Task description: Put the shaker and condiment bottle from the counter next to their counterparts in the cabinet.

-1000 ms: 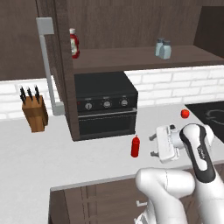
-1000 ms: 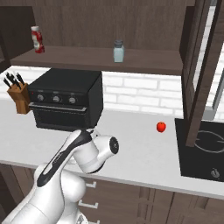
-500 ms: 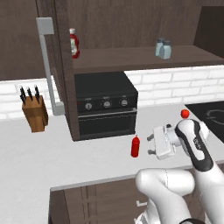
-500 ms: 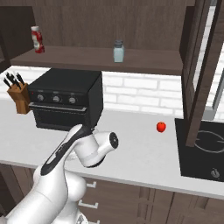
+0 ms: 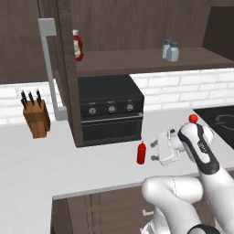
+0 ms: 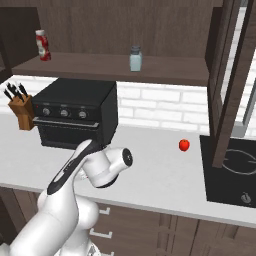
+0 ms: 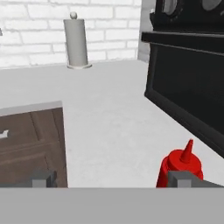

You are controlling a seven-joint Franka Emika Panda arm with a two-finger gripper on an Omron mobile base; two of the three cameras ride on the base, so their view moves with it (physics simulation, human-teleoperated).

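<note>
One small all-red squeeze bottle [image 5: 141, 153] with a pointed red nozzle and no label stands upright on the wide flat white countertop [image 5: 55, 160], just in front of the black countertop oven [image 5: 109, 109]. You can see it again in the hand view, at lower right [image 7: 180, 168], where its rounded shoulders narrow to a short cone tip and its colour is one plain red from base to nozzle. It stands clear of the oven's dark front.

Your two-finger gripper [image 5: 153, 150] lies level beside that bottle, on its right as the left base view has it, close but apart from it. In the hand view its two grey finger tips [image 7: 43, 178] stand wide apart with nothing between them; the right-hand tip sits just in front of the bottle's lower body.

Up on the long shelf of the dark brown wooden wall cabinet [image 5: 137, 59] you have a red bottle with a white cap and white label [image 5: 77, 45] at the left end, near the door with its tall pale grey bar handle [image 5: 49, 68]. Farther right along the shelf two greyish-blue translucent shakers with grey caps [image 5: 170, 50] stand touching or nearly so; you cannot tell from here which is the paler one.

A wooden knife block [image 5: 36, 116] sits on the counter left of the oven, and a small red tomato-like ball [image 6: 184, 145] lies near the black hob [image 6: 232, 172].
</note>
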